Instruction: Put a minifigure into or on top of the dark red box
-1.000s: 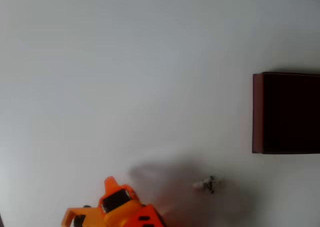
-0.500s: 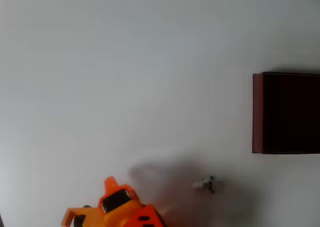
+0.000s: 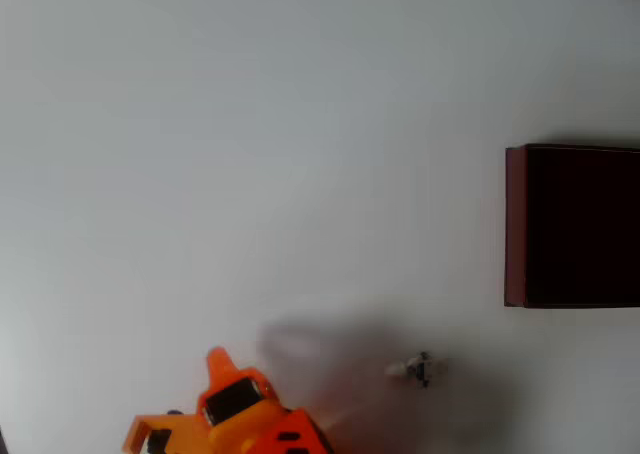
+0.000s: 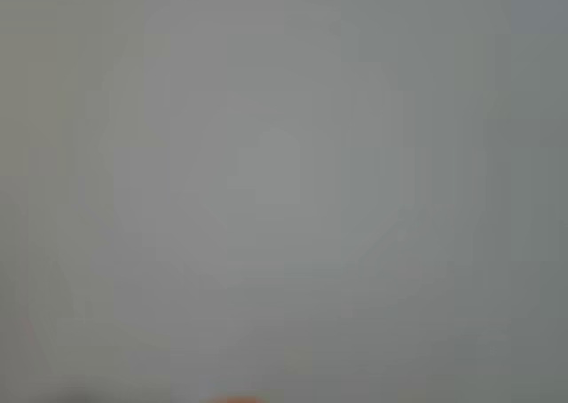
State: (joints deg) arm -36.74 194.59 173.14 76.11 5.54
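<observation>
White tabletop (image 3: 250, 124) — bare around minifigure (image 3: 414, 369); orange pincer (image 3: 218, 359) — spread unclear.

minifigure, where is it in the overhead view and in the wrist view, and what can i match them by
Overhead view: the minifigure lies on the white table, low and right of centre, below and left of the dark red box, right of the orange gripper.
Wrist view: not in it; a blurred grey surface.
Shared landmark: the pale table surface, probably.

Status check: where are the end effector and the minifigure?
Orange end effector low left, overhead view, jaw state unclear. Tiny whitish-grey minifigure lying on white table, ungrasped. Dark red box apart; path clear.
</observation>
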